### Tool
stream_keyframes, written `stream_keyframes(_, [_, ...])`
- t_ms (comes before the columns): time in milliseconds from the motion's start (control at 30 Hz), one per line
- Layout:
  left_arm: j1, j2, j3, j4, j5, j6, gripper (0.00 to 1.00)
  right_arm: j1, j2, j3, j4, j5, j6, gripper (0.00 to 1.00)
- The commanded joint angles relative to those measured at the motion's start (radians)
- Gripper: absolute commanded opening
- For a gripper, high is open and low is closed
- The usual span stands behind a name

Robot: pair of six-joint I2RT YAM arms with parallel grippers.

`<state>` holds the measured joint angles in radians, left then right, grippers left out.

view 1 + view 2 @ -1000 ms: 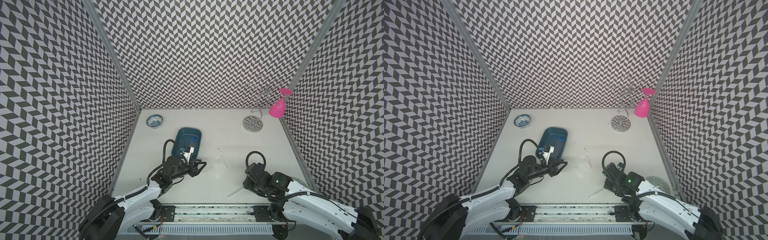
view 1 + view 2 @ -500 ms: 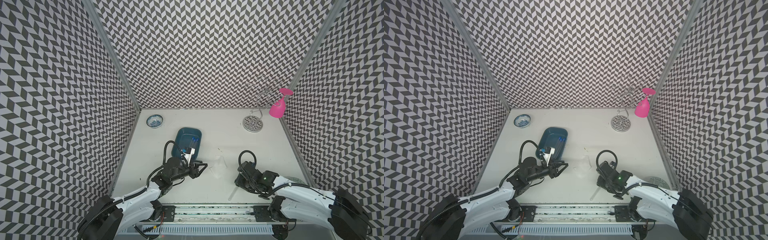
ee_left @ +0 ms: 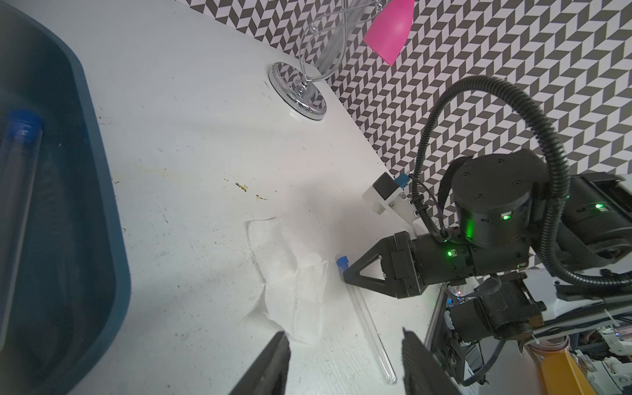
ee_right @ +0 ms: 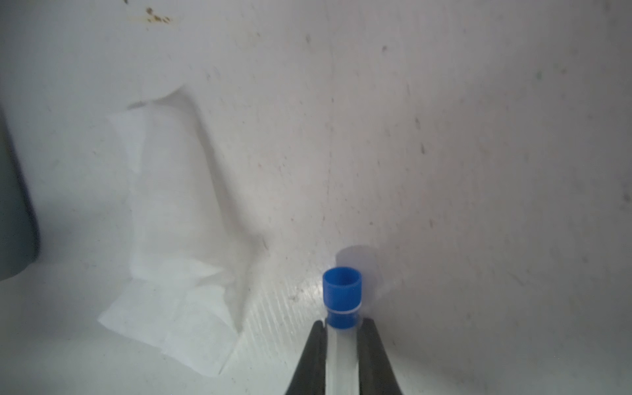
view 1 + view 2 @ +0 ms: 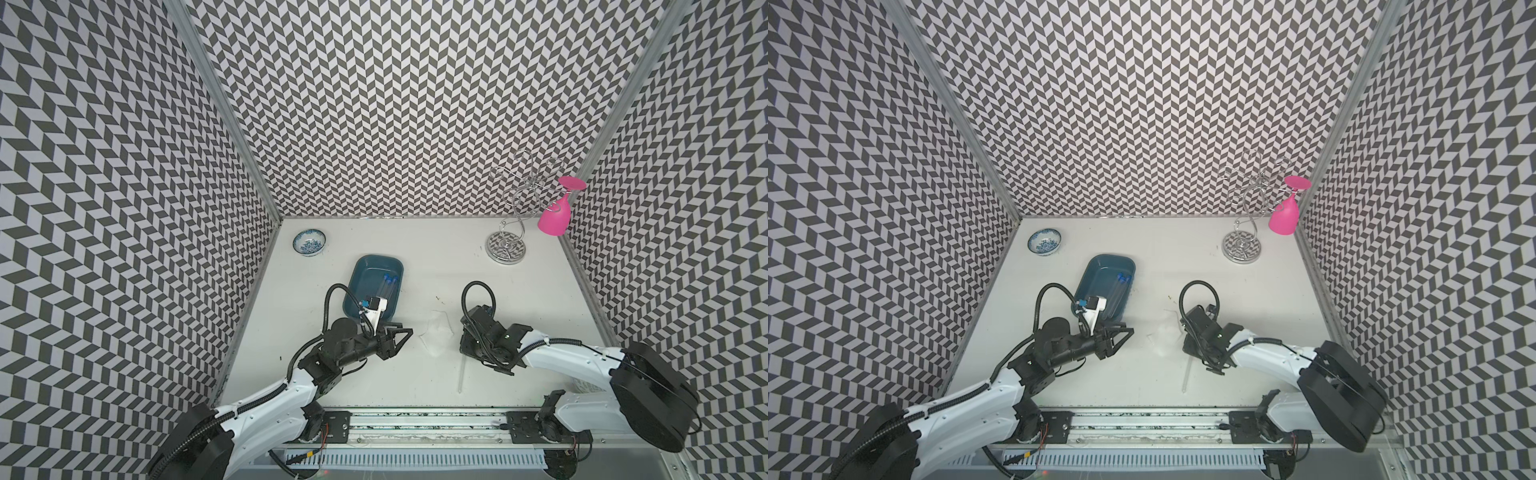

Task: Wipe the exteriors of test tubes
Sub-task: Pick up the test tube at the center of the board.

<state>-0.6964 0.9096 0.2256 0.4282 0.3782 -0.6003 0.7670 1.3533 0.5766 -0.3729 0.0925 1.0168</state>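
One clear test tube with a blue cap lies on the white table, its rounded end toward the front edge. My right gripper is shut on it just below the cap, and the left wrist view shows this grip on the tube from the side. Other test tubes lie in the blue tray. A crumpled white wipe sits between the two arms. My left gripper hovers open just left of the wipe, with nothing between its fingers.
A small blue-patterned bowl stands at the back left. A wire glass rack with a pink glass hanging upside down is at the back right. Patterned walls close in three sides.
My right arm has moved left to the tube's capped end and its jaws have closed on the tube, which has swung a little. The left arm has barely moved.
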Motion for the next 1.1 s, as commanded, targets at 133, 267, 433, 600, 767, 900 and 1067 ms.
stream_keyframes(133, [-0.024,0.010,-0.003,-0.014,0.008,-0.010,0.55,-0.021,0.039,0.007,-0.011,0.023,-0.077,0.08])
stream_keyframes(267, [-0.050,0.035,-0.005,0.026,0.058,-0.023,0.57,-0.040,-0.043,0.059,-0.006,0.023,-0.107,0.08])
stream_keyframes(433, [-0.119,0.135,0.017,0.138,0.150,-0.046,0.59,-0.077,-0.123,0.160,0.012,-0.006,-0.161,0.08])
stream_keyframes(600, [-0.196,0.292,0.101,0.252,0.234,-0.058,0.59,-0.081,-0.163,0.227,0.106,-0.060,-0.183,0.08])
stream_keyframes(767, [-0.224,0.374,0.175,0.321,0.243,-0.075,0.59,-0.083,-0.191,0.242,0.194,-0.096,-0.202,0.08])
stream_keyframes(900, [-0.224,0.396,0.195,0.334,0.198,-0.102,0.59,-0.083,-0.200,0.243,0.234,-0.132,-0.211,0.08])
stream_keyframes(1067, [-0.224,0.402,0.178,0.354,0.127,-0.153,0.57,-0.083,-0.216,0.234,0.280,-0.184,-0.211,0.08])
